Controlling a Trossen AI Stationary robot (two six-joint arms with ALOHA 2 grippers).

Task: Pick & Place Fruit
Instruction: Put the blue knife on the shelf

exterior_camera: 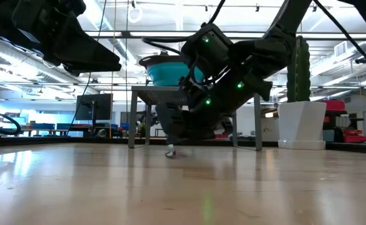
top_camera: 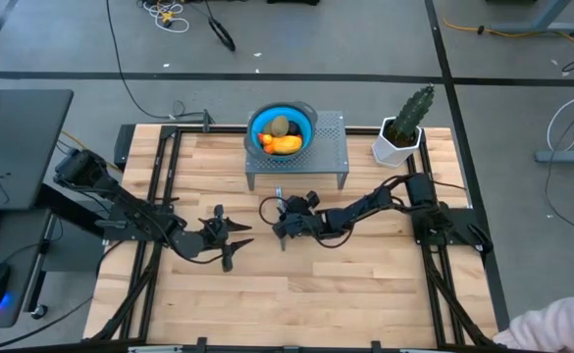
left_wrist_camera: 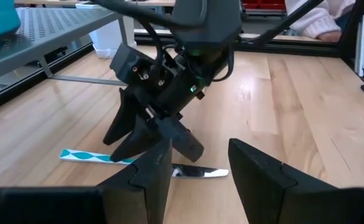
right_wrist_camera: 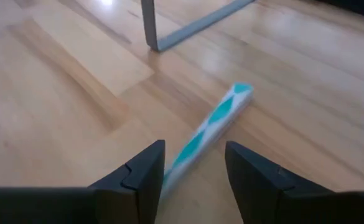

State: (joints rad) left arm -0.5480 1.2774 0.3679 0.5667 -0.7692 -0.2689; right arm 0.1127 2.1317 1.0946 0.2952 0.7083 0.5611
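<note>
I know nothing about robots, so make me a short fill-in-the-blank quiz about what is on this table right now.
1. The fruit sits in a bowl coloured ____.
2. The bowl stands on a small grey metal ____.
3. The right gripper has its fingers either side of a white-and-blue ____ lying on the wood.
4. The green ____ stands in a white pot.

Missing words: blue; shelf; knife; cactus

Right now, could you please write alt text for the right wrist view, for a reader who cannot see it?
A slim knife with a white-and-blue handle lies flat on the wooden table, one end between the right gripper's two open dark fingers. A grey metal stand leg rises beyond it.
</note>
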